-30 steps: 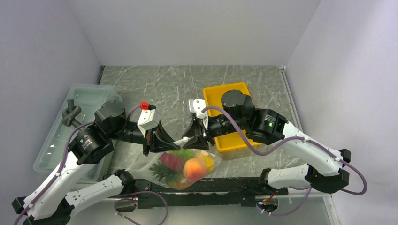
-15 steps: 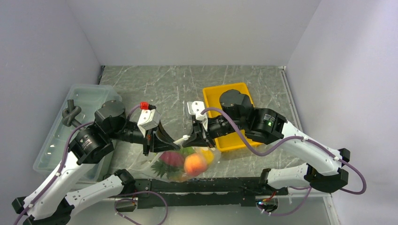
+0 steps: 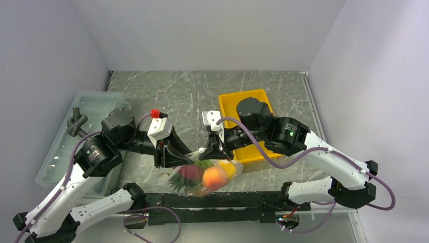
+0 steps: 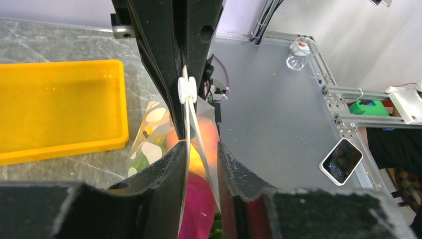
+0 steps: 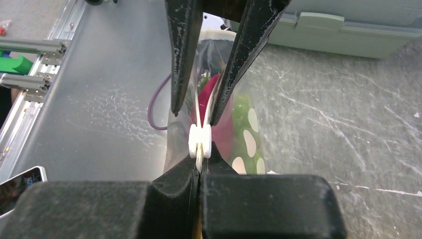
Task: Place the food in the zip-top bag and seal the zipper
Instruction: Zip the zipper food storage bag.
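Note:
The zip-top bag (image 3: 222, 167), clear with white dots, hangs between my two grippers near the table's front edge. Inside it is the food: a peach fruit (image 3: 214, 178), a dark red piece (image 3: 189, 172), green grapes (image 3: 205, 163) and a pineapple crown (image 3: 177, 185). My right gripper (image 5: 199, 163) is shut on the zipper (image 5: 200, 154), just behind its white slider (image 5: 200, 141). My left gripper (image 4: 202, 145) faces it with its jaws apart. The bag's whitish edge strip (image 4: 191, 117) runs loosely between its fingers (image 4: 169, 169), and the dark red piece (image 4: 199, 209) shows below.
A yellow tray (image 3: 230, 101) lies behind the right arm. A translucent lidded bin (image 3: 93, 104) stands at the left. The metal rail (image 3: 232, 200) at the table's front edge runs just below the bag. A small phone-like device (image 4: 341, 160) lies off the table.
My right gripper has closed on the zipper strip. My left gripper, shut before, has opened its jaws. The bag has shifted a little to the right.

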